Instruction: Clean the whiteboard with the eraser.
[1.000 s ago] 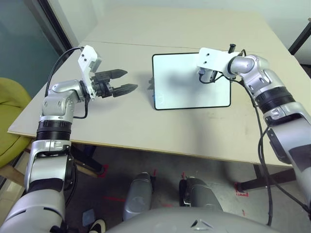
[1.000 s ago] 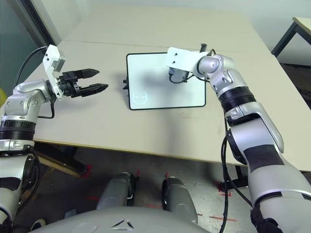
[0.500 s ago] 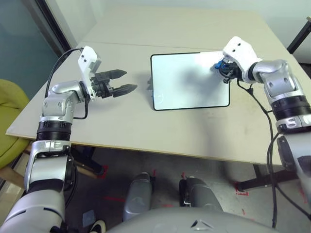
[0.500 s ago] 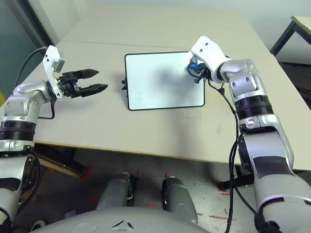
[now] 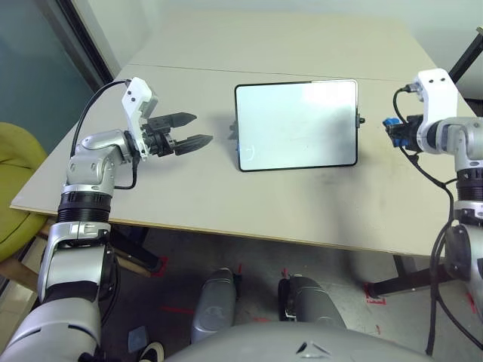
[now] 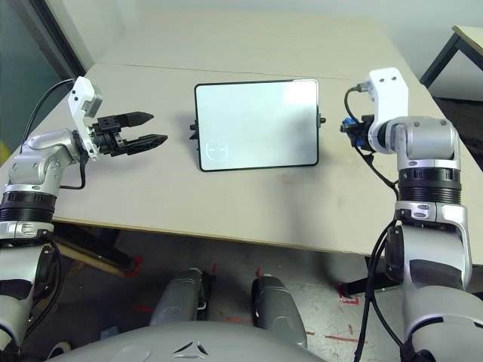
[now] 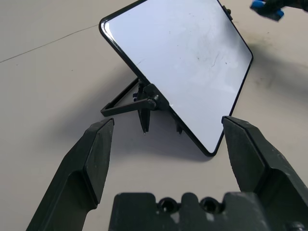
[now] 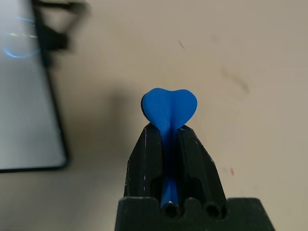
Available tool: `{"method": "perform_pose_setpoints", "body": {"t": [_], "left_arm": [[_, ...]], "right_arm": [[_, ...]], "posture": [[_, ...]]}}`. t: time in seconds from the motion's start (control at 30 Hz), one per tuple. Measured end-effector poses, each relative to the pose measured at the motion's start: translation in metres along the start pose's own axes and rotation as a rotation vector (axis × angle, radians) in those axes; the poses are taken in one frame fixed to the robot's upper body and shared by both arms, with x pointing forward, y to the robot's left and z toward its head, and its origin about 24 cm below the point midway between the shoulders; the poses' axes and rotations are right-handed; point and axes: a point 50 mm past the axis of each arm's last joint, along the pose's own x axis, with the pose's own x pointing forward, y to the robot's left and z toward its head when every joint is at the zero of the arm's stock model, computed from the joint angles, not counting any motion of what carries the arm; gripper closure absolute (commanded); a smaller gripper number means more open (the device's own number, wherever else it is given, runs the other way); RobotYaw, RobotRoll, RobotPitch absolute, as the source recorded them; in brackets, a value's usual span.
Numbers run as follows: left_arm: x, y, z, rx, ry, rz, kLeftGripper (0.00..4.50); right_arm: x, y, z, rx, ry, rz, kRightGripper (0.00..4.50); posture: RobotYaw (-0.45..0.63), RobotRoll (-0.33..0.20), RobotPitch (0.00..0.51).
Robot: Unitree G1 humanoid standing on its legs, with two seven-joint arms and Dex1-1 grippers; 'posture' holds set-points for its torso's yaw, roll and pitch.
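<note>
The left gripper (image 5: pixel 190 130) hovers over the near-left part of the table (image 5: pixel 226 204) with its two black fingers spread apart and nothing between them, pointed toward the whiteboard (image 5: pixel 296 124); the forearm lies roughly level, elbow bent, which looks like a waiting pose that keeps it out of the wiping arm's way. Across on the right, the right gripper (image 6: pixel 353 128) is off the board's right edge, above bare tabletop, its fingers clamped on the eraser (image 8: pixel 169 108), whose blue end sticks out past the fingertips so that the block, not the fingers, would meet the board. That forearm stands nearly upright, with the wrist turned inward toward the board. Between the two arms and a little farther back, the whiteboard is propped tilted on a small black stand (image 7: pixel 130 101) at its left side, presumably to face the robot. Its surface looks mostly clean, apart from a faint mark near the lower left corner.
</note>
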Motion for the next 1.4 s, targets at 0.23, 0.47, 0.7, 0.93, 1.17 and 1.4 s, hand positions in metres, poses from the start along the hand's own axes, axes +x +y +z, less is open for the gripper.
{"method": "perform_pose_setpoints", "body": {"t": [0.23, 0.47, 0.7, 0.93, 1.17, 1.4], "left_arm": [[0.0, 0.0, 0.0, 0.002, -0.001, 0.001, 0.0], [0.0, -0.003, 0.0, 0.012, 0.0, 0.0, 0.0], [-0.003, -0.003, -0.006, -0.002, 0.012, 0.017, 0.0], [-0.01, 0.005, -0.005, 0.005, -0.011, 0.108, 0.0], [-0.026, 0.044, 0.0, 0.047, -0.039, 0.517, 0.0], [-0.047, 0.067, -0.018, 0.037, -0.076, 0.941, 0.0]], "right_arm": [[0.013, -0.003, -0.02, 0.103, 0.075, -0.012, 4.36], [0.016, 0.002, -0.025, 0.157, 0.1, -0.008, 3.64], [0.015, 0.004, -0.025, 0.18, 0.129, -0.023, 1.06], [0.004, -0.008, -0.004, 0.144, 0.009, -0.01, 0.04], [0.001, -0.021, 0.018, 0.009, -0.36, 0.0, 0.04], [0.012, -0.035, 0.002, -0.032, -0.581, -0.177, 0.04]], "posture": [[0.26, 0.0, 0.062], [0.27, 0.0, 0.065], [0.27, 0.0, 0.068], [0.26, 0.0, 0.07], [0.26, 0.0, 0.07], [0.25, 0.0, 0.073]]}}
